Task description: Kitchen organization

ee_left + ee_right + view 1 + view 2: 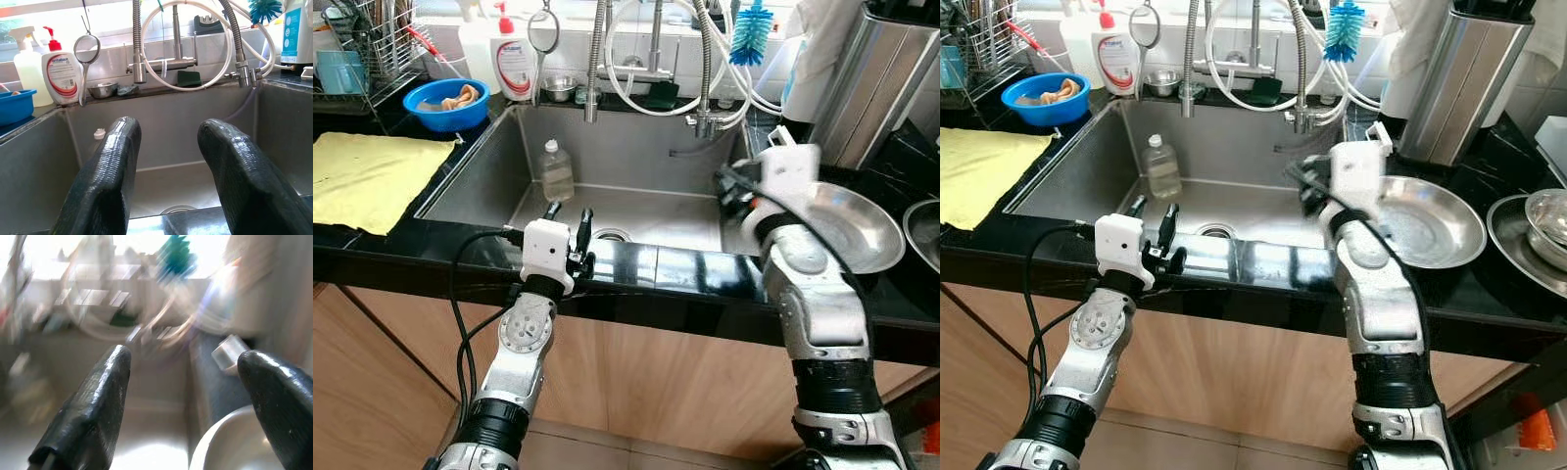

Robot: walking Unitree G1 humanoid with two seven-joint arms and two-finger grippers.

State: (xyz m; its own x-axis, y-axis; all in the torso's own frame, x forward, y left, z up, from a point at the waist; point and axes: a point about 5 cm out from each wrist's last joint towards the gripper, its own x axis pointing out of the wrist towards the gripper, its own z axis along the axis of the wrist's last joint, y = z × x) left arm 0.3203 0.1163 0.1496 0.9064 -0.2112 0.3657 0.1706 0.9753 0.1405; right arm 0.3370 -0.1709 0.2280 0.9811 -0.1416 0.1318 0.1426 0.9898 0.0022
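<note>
So the robot's parked right at the black worktop [636,269], facing the steel sink [480,176]. Left end effector [570,223] hangs just over the sink's front rim, fingers [105,181] apart, nothing between them. Right end effector [1304,186] is up at the sink's right edge, beside a shallow steel bowl [1435,230] sitting on the worktop; its fingers [93,406] are spread wide too, and that wrist view is pretty blurry. Down in the sink a clear plastic bottle [555,171] stands upright near the back wall. A blue bowl [445,103] and a soap bottle [513,61] sit behind the left corner, with a yellow cloth [367,176] spread out on the left.
</note>
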